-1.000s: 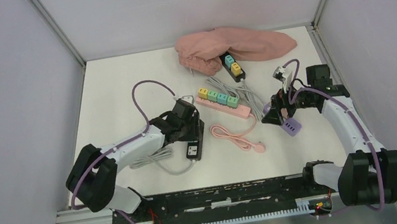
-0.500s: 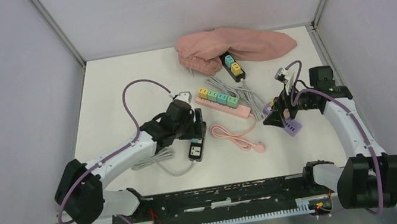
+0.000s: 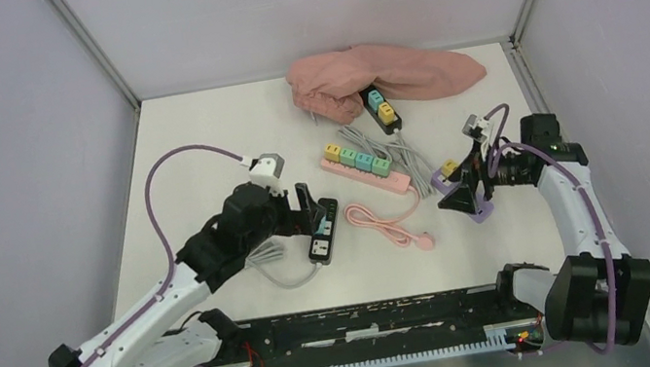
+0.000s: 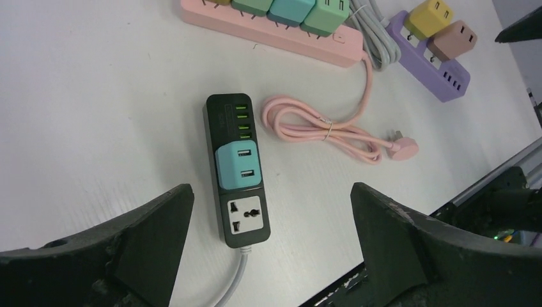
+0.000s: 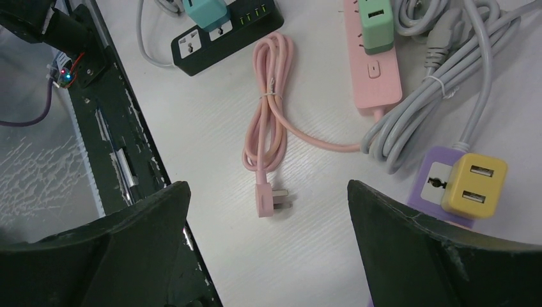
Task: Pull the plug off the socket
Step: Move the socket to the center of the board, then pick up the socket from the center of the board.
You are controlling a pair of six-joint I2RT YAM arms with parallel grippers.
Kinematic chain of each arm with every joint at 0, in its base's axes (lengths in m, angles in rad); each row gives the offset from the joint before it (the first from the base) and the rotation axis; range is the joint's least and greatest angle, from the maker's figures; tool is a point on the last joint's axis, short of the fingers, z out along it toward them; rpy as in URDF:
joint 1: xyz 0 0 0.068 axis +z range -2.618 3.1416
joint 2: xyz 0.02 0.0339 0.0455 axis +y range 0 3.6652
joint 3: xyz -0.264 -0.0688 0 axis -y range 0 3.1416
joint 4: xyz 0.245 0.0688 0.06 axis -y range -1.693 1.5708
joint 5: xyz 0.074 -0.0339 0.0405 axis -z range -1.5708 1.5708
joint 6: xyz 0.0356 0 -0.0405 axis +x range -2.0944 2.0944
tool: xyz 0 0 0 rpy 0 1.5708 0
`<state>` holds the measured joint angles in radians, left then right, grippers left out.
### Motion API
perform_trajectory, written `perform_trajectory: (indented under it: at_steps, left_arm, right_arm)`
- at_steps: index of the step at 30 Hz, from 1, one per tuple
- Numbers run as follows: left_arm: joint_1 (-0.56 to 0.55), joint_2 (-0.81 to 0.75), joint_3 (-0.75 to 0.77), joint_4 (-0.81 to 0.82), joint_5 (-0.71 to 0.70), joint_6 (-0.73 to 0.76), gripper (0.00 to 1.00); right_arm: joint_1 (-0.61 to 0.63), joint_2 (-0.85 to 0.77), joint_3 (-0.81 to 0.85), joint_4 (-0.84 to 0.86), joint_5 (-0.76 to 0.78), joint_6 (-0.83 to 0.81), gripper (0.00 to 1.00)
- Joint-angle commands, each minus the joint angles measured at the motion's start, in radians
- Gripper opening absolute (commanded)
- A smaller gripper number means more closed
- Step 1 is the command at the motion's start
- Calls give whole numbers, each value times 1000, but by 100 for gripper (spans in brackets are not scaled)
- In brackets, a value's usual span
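In the left wrist view, the grey cord (image 4: 241,262) of the black socket strip (image 4: 246,220) runs off the bottom edge. In the top view, the left arm hides part of that strip. The teal plug (image 4: 239,165) sits in the strip on the desk (image 4: 96,96), mid-frame between the fingers of the left hand (image 4: 270,192), which is spread wide and holds nothing. The right hand (image 5: 268,187) is spread wide too, and its finger cuts off the purple strip (image 5: 438,179) at the lower right.
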<state>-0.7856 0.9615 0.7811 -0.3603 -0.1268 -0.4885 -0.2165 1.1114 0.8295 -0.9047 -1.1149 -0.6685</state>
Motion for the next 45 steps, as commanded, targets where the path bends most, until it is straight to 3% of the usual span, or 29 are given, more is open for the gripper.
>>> perform_trajectory:
  at_steps: [1,4,9,22,27,35,40,45]
  left_arm:
    - [-1,-127,-121,78,42,127,99]
    - [-1,-189,-194,139,45,188,99]
    - [0,-280,-312,283,53,239,99]
    - [-1,-227,-288,247,125,66,99]
    - [0,-207,-237,205,115,67,99]
    - [-1,-63,-79,-29,89,18,92]
    - [-2,-50,-41,-57,98,1,92]
    - [-36,75,74,-144,57,49,92]
  right_arm:
    - [-45,-29,-27,-85,-145,-180,100]
    - [-72,-42,-45,-145,-179,-289,100]
    - [-122,-74,-73,-138,-185,-312,100]
    - [-157,-71,-62,-141,-138,-317,100]
    - [-156,-78,-52,-149,-133,-325,100]
    - [-156,-60,-18,-178,-131,-333,100]
    - [-156,-63,-3,-196,-127,-335,99]
    - [-155,-75,-2,-187,-103,-328,98]
